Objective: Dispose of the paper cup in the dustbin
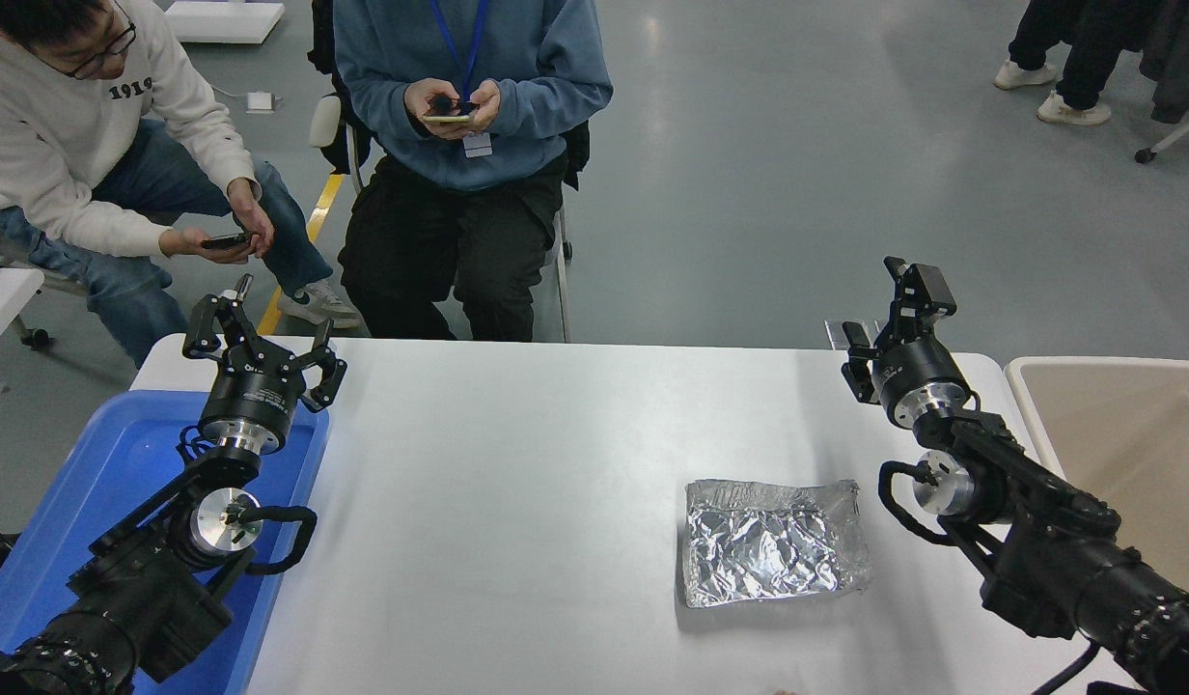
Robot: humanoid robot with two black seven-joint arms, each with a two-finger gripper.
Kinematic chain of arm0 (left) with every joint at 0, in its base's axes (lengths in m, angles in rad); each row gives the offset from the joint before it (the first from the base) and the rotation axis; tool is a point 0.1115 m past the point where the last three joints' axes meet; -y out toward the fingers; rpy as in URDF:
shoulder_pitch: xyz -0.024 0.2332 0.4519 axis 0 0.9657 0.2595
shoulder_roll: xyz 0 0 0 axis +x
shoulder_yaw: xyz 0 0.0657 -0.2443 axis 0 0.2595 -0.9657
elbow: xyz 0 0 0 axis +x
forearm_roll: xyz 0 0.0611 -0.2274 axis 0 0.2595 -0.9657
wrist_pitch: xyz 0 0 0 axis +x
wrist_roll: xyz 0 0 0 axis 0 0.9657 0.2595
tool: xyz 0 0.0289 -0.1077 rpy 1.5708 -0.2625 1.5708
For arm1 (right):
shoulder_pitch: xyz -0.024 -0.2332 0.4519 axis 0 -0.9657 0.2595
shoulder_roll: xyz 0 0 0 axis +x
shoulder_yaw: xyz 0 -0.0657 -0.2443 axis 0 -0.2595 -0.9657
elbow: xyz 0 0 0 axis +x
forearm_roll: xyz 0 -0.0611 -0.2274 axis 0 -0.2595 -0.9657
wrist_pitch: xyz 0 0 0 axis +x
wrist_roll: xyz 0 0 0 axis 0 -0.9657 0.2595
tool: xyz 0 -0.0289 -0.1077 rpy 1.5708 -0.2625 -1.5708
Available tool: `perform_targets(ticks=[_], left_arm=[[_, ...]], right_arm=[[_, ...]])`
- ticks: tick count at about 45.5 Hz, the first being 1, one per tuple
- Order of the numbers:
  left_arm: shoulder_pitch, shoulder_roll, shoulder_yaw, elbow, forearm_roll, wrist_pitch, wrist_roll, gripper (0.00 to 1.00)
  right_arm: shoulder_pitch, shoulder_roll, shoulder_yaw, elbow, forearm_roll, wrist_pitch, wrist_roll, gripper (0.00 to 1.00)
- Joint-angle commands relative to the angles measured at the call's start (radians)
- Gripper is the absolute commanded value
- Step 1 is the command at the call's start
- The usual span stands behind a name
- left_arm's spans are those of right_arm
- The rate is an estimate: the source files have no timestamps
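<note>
The paper cup is out of view. The beige dustbin (1031, 398) stands off the table's right edge, and what I see of its inside is bare. My right gripper (887, 311) is open and empty above the table's far right corner, just left of the dustbin. My left gripper (262, 340) is open and empty, parked over the blue tray's far end at the lower left.
A crinkled silver foil tray (773, 542) lies on the white table (517, 463) right of centre, near my right arm. A blue plastic tray (122, 454) sits under my left arm. Two seated people with phones are at the far side.
</note>
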Motion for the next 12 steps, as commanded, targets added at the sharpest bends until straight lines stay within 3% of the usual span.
perform_targets(ticks=[1, 12], left_arm=[[0.000, 0.000, 0.001, 0.000, 0.000, 0.000, 0.000, 1.00], [0.000, 0.000, 0.001, 0.000, 0.000, 0.000, 0.000, 1.00]], right_arm=[[0.008, 0.024, 0.019, -0.032, 0.061, 0.000, 0.027, 0.99], [0.006, 0.024, 0.021, -0.029, 0.081, 0.000, 0.029, 0.99]])
